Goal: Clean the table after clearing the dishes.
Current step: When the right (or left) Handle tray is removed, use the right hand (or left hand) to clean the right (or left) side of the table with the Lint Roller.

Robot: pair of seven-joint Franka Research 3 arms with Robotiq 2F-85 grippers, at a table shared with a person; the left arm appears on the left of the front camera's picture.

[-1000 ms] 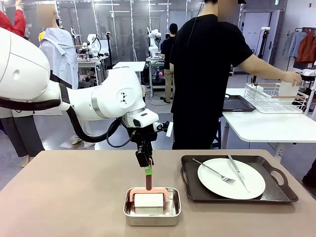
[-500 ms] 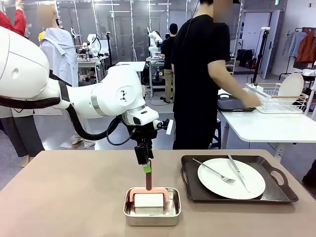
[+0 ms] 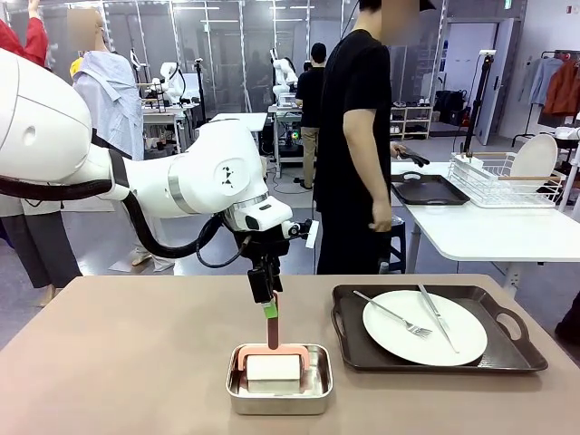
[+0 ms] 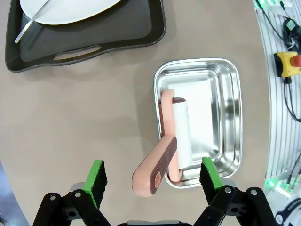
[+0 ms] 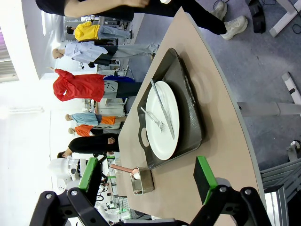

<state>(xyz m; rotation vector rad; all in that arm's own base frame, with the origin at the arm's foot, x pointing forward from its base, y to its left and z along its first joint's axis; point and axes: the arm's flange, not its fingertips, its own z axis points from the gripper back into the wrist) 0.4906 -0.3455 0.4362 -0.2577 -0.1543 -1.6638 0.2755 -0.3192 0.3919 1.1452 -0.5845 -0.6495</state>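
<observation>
On the beige table (image 3: 136,362), a small steel pan (image 3: 278,391) holds a white cleaning roller (image 3: 274,367) whose pink handle (image 3: 274,332) rises upward. My left gripper (image 3: 269,306) hangs just above that handle. In the left wrist view the left gripper (image 4: 153,175) is open. Its green pads (image 4: 96,176) stand wide on both sides of the handle (image 4: 155,168), with gaps between. To the right, a white plate (image 3: 424,326) with fork and knife lies on a dark tray (image 3: 507,355). My right gripper (image 5: 146,176) is open and empty, well off from that tray (image 5: 190,117).
A person in black (image 3: 355,136) stands at the table's far edge, one hand (image 3: 381,219) hanging down. Behind, a white side table (image 3: 489,231) carries another dark tray (image 3: 426,188) and a wire rack (image 3: 503,181) with a white plate (image 3: 535,156) standing in it.
My left gripper has opened and let go of the roller handle, which stays in the pan. The person drew their arm back from the rack and turned toward the table.
</observation>
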